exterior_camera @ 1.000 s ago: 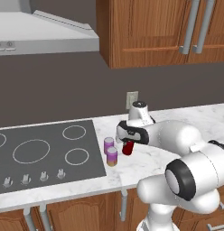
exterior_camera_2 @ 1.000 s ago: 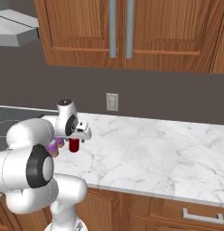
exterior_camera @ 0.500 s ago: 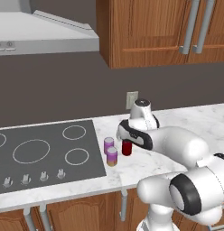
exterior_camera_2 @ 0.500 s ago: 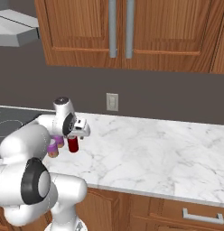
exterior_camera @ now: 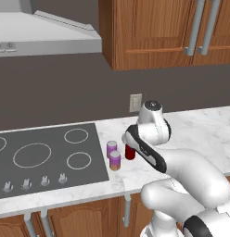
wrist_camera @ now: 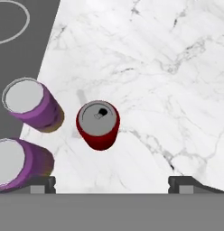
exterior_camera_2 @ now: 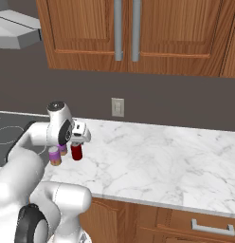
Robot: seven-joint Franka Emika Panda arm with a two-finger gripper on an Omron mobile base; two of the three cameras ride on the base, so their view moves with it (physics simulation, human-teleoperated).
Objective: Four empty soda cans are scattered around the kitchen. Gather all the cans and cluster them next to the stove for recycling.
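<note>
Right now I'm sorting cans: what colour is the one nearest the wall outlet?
Red can, silver top; hand view.

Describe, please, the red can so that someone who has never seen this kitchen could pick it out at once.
Start at the dark stove set into the white marble counter; just off its right edge stand three small cans in a cluster. The red can is the one farthest from the stove, below the open gripper. Its body is red, while the two purple cans beside it are purple.
</note>
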